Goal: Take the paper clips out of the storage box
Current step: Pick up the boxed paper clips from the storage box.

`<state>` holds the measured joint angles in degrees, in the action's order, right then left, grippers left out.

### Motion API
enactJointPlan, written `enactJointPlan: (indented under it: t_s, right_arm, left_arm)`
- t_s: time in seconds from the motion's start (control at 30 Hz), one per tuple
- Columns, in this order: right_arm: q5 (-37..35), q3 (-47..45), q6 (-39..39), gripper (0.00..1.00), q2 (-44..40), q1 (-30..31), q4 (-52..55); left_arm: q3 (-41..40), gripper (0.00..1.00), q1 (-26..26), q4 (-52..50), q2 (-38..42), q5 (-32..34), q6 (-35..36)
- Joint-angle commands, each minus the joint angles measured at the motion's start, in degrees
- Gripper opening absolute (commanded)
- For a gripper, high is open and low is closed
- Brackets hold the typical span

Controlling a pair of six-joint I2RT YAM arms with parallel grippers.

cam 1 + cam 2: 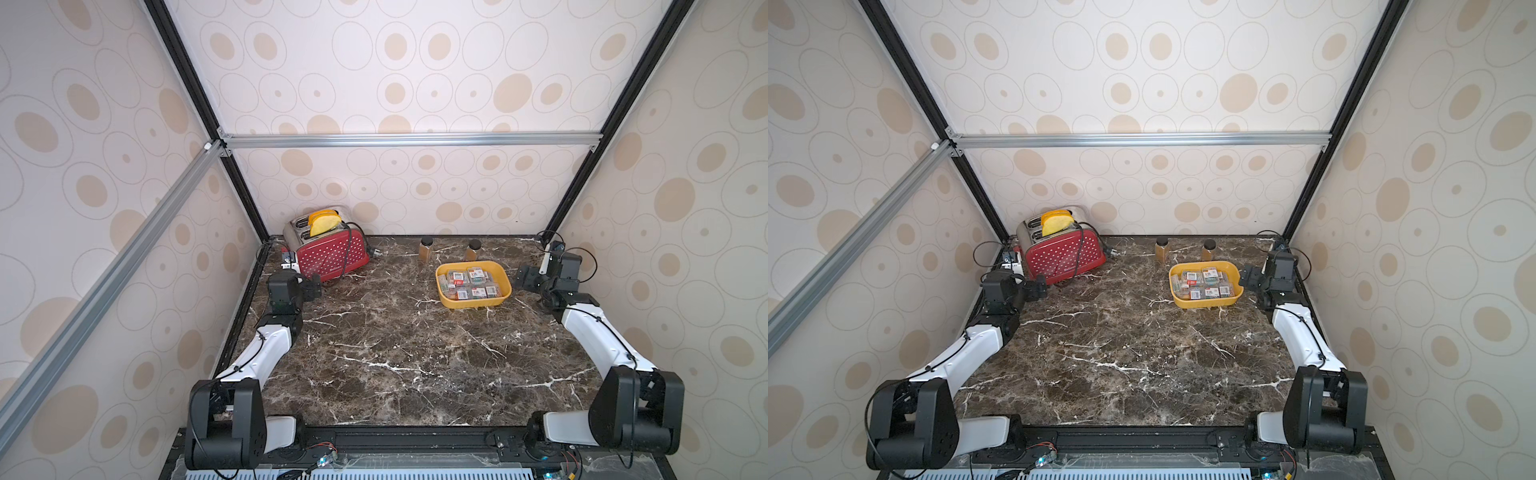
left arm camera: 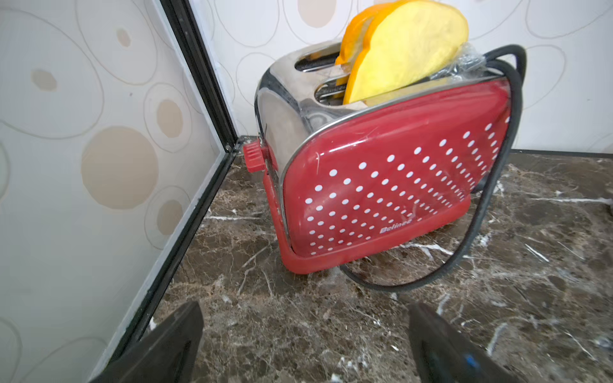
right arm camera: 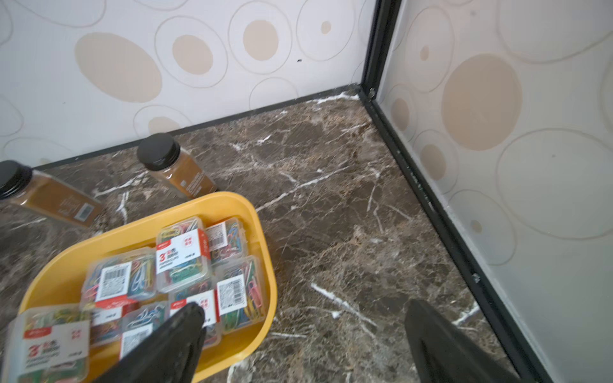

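In both top views my right pincer [image 1: 525, 279] hangs just beside the storage box [image 1: 473, 306], on the side away from the toaster [image 1: 332, 255]. Its jaws are spread wide and hold nothing. My left pincer [image 1: 314, 286] sits well apart from the storage box, close by the toaster, equally wide and empty. There is one yellow box on the marble tabletop [image 1: 395, 353], and the paper clips [image 1: 471, 283] all lie inside it. From here the cases are too small to count surely. Two brown bottles [image 1: 426, 250] stand just behind the box, between it and the back wall.

My left wrist view shows neither box nor clips. My left pincer [image 2: 305, 308] has its fingers far apart over bare marble, touching nothing. Up close I see two bread slices [image 2: 404, 53] in the toaster's slots, one yellow and one orange, and a black cord [image 2: 491, 199] looped around its end.

My right wrist view brings the paper clips [image 3: 182, 255] near. I count at least seven clear cases, some piled on others, so the full number stays hidden. My right pincer [image 3: 303, 306] gapes wide. One finger [image 3: 179, 335] overlaps the cases in the storage box [image 3: 262, 232], and I cannot tell whether it touches them. The other is over bare marble beside the box. Both bottles [image 3: 179, 169] show here, but the toaster does not.
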<state>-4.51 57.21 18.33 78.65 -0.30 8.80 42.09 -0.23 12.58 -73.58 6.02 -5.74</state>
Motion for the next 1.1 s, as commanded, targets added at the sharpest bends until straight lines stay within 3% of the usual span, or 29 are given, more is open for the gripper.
enactJointPlan:
  t_s: [0.0, 0.33, 0.73, 1.07]
  right_arm:
    - [6.6, 4.4, 0.7, 1.0, 2.6, 0.3, 10.2]
    - [9.5, 16.3, -4.1, 0.92, 12.4, 2.4, 22.1]
    - [8.6, 27.3, -10.7, 0.93, 20.3, 3.9, 28.7]
    - [11.6, 36.0, -15.9, 0.93, 27.2, 6.0, 34.3]
  left_arm:
    - [4.7, 0.99, -0.9, -7.9, 1.3, -2.3, -4.4]
    - [17.4, 0.99, -4.6, -24.3, -0.6, -4.0, -13.0]
    - [25.7, 0.99, -15.6, -33.7, -4.4, 1.5, -13.7]
    - [36.0, 0.99, -16.1, -42.3, -10.2, -1.0, -11.8]
